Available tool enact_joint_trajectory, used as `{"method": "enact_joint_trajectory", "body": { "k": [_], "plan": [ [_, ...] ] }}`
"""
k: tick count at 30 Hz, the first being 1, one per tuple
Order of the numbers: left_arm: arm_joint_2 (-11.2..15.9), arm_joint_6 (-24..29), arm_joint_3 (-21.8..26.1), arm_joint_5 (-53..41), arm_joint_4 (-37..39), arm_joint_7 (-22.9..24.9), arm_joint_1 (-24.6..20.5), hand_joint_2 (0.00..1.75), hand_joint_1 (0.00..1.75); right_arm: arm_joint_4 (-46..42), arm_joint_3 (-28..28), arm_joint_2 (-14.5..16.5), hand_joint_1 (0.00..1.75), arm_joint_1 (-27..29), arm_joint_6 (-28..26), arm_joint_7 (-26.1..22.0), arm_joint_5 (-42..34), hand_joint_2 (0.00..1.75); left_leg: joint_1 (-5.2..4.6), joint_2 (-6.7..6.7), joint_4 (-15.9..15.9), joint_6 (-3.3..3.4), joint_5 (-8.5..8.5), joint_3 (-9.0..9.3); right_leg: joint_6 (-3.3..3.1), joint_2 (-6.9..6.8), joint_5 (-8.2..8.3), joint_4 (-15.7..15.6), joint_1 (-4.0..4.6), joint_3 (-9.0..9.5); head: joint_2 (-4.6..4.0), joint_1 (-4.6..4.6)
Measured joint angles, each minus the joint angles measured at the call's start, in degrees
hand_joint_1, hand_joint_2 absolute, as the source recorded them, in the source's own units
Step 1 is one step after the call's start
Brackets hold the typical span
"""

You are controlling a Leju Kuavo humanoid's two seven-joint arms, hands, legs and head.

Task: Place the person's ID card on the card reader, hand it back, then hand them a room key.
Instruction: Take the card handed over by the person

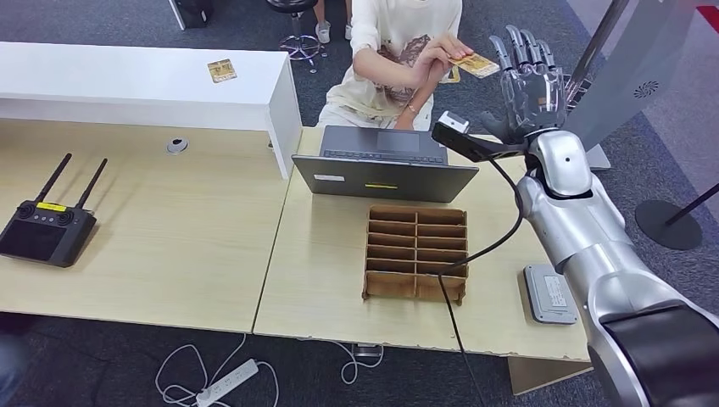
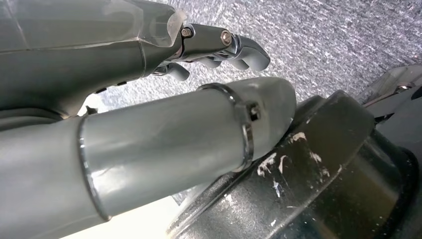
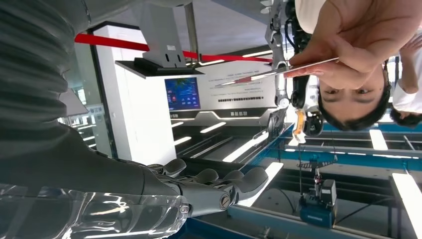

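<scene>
— Pale wooden surface (image 1: 212,246), reader (image 1: 549,293) near right. Card?
— Pinched in person's hand (image 1: 428,58), far side, beside right hand (image 1: 527,80): spread wide, empty. Left hand (image 2: 219,47): open, empty.

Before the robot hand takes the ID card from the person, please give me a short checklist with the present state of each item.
1. Right robot hand raised, fingers apart, holding nothing: ok.
2. Thin yellowish ID card offered by the person's hand: ok.
3. Card touching the robot hand: not ok, still apart.
4. Flat grey card reader on the light wooden table, nothing on it: ok.
5. Left robot hand free: ok.
</scene>
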Motion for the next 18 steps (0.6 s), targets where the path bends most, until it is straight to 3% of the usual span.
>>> {"method": "enact_joint_trajectory", "body": {
  "k": [5,11,15,18],
  "plan": [
    [0.1,-0.3,0.7,0.2,0.0,0.0,0.0,0.00,0.00,1.2,0.0,0.0,0.03,-0.4,0.0,-0.5,-0.6,1.75,0.00,0.00,0.0,0.00,0.00,0.00,0.00,0.00,0.00,0.0,0.00,0.00,0.00,0.00],
    [0.2,-0.3,0.8,0.1,0.0,0.0,0.2,0.00,0.00,1.7,-0.1,0.0,0.39,-0.6,-0.2,-2.0,-1.9,1.75,0.00,0.01,0.0,0.00,0.00,0.01,0.00,0.01,0.00,0.0,0.00,0.00,0.00,0.00],
    [0.2,-0.3,0.9,0.2,0.0,0.0,0.4,0.00,0.00,2.0,-0.5,0.0,1.51,-0.6,-0.6,-3.1,-2.6,1.75,0.00,0.01,0.0,0.00,0.00,0.00,0.00,0.01,0.00,0.0,0.00,-0.01,0.00,0.01],
    [0.2,-0.3,0.9,0.2,0.0,0.0,0.5,0.00,0.00,2.2,-0.8,0.1,1.75,-0.6,-0.7,-3.8,-2.9,1.75,0.00,0.01,0.0,0.00,0.00,0.00,0.00,0.01,0.00,0.0,0.00,-0.01,0.00,0.00]
  ]
}}
